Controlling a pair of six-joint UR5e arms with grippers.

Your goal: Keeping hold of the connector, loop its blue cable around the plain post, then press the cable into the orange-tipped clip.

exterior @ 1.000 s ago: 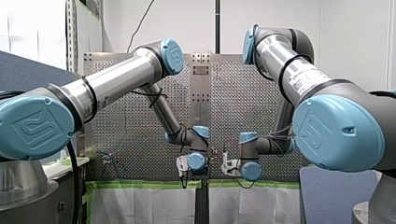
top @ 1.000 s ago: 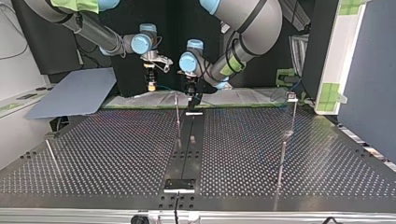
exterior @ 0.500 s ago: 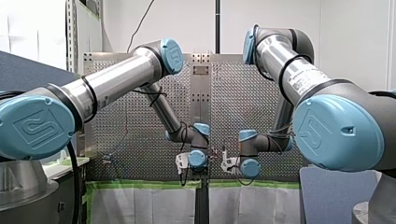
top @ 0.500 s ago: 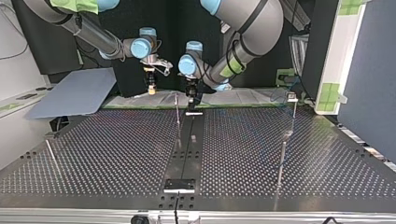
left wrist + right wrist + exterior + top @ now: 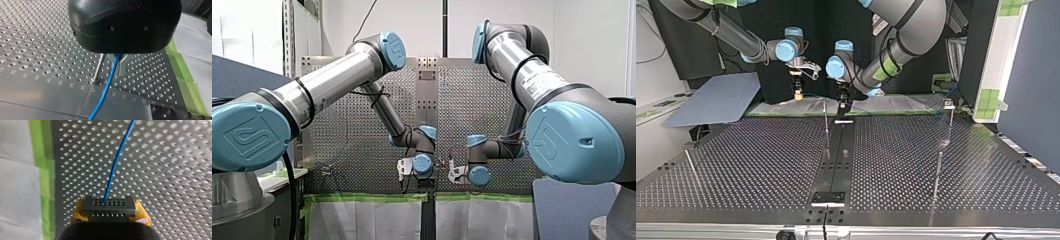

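— How is the scene lit?
— Bright, even light is cast indoors; the white wall (image 5: 587, 40) is washed pale, while the top view's background (image 5: 821, 15) is left dark.
— Is glare or blur seen?
— Sheen is spread over the perforated table (image 5: 30, 97); in the right wrist view its holes are smeared.

Robotics lab, perforated table (image 5: 736, 165), green tape (image 5: 183, 82)

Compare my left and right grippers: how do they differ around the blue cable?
My right gripper has yellow-padded jaws shut on the black rectangular connector at the end of the thin blue cable. My left gripper shows only bare cable running out from under its black housing. My left gripper hangs beside a thin upright metal post, but the right wrist view shows no post by my right gripper. Both are over the perforated metal table.
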